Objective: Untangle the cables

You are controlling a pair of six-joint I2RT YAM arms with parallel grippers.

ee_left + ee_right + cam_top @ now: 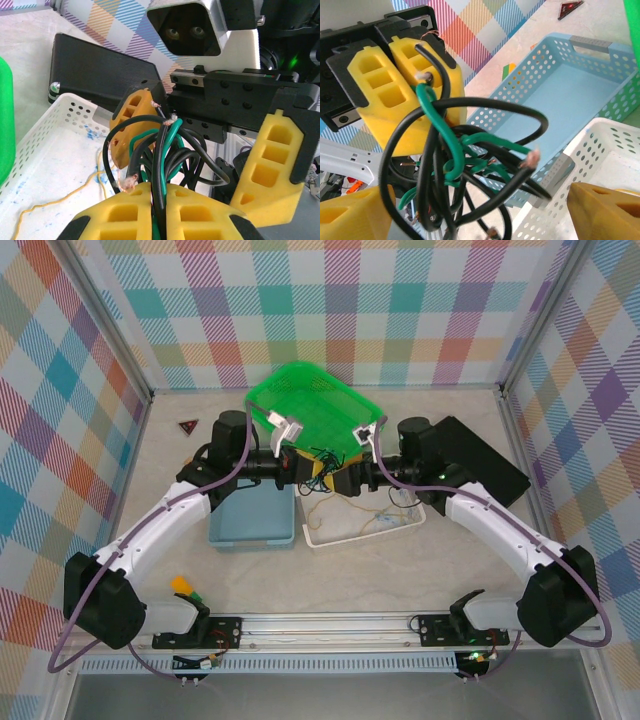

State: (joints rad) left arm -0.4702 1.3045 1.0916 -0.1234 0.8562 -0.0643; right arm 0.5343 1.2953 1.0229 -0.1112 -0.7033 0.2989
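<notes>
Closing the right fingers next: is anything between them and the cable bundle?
Nothing visible does. The cables, clamped in the left gripper, sit bare in the gap between the open fingers of the right gripper.

I read no text, number or brand anywhere. One dark tag (pixel 188 425) bears a red triangle mark.
</notes>
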